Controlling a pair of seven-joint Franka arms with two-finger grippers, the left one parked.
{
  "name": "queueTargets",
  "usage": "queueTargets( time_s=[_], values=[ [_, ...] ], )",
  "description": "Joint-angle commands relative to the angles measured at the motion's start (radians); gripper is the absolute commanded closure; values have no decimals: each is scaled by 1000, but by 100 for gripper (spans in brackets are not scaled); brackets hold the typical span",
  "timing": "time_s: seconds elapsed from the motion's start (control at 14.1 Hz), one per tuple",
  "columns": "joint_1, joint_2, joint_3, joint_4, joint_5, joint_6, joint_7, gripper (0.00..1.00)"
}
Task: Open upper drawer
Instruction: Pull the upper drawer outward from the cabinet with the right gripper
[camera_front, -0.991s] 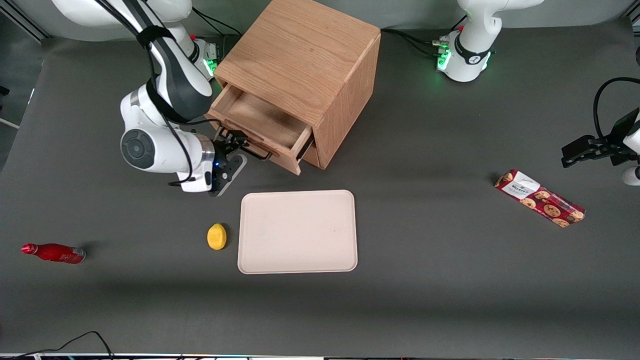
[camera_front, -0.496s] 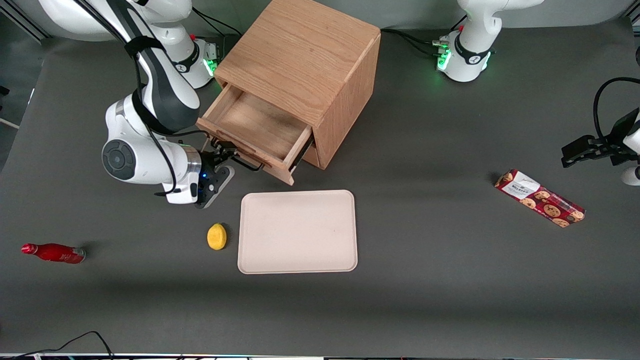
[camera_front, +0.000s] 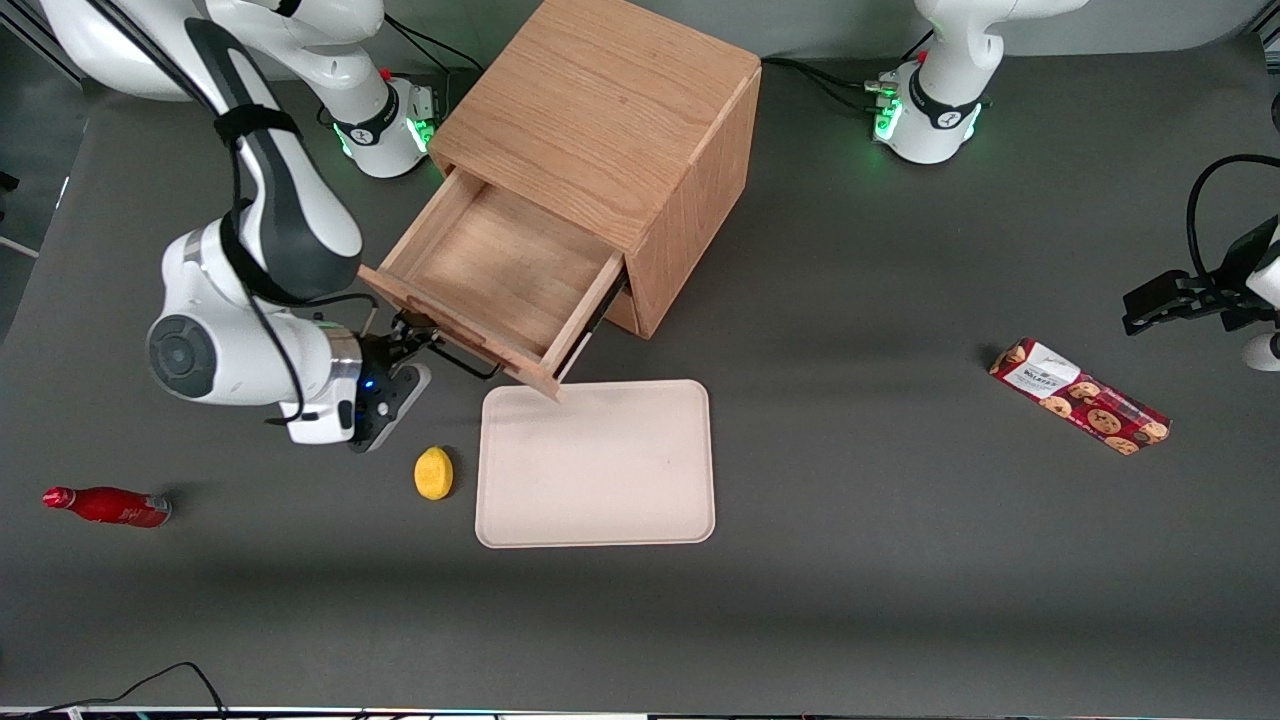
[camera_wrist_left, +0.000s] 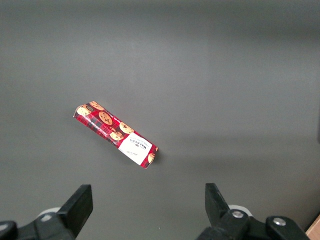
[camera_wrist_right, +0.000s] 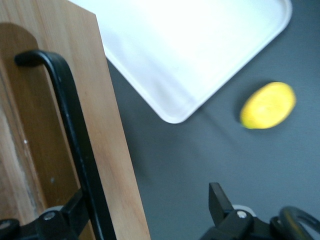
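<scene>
Front view shows my gripper (camera_front: 420, 335) at the handle (camera_front: 462, 358) of the upper drawer (camera_front: 490, 285), high up and just in front of the drawer face, on the side toward my arm's end of the table. The drawer stands well out of the cabinet (camera_front: 610, 130), its bare wooden floor open to view and its front corner just over the edge of the tray (camera_front: 595, 465). From my wrist camera the black bar (camera_wrist_right: 75, 135) runs along the oak face (camera_wrist_right: 115, 150), with 1 finger (camera_wrist_right: 65, 220) against the bar and the other (camera_wrist_right: 222, 207) well apart from it over the grey table, so I read my fingers as spread wide, hooking the bar rather than pinching it; nothing is clamped between them. I judge the pull to be in its last part: the drawer looks close to the end of its travel, so the task is nearly done. Next I should ease off the pull before the slide hits its stop, then slip the finger clear of the bar and back away without dragging the drawer sideways. The lemon (camera_front: 433, 472) lies near my wrist, just beside the tray, nearer the front camera than my gripper; I should withdraw upward to avoid knocking it.
</scene>
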Motion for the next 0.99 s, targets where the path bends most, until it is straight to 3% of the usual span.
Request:
queueTargets(
  time_s=[0.0, 0.21, 0.57, 0.92],
  values=[
    [5, 71, -30, 109, -40, -32, -44, 0],
    [3, 99, -30, 161, -104, -32, -70, 0],
    [9, 105, -72, 266, -93, -116, -89, 0],
    [10, -14, -61, 372, -89, -392, 192, 0]
  ],
)
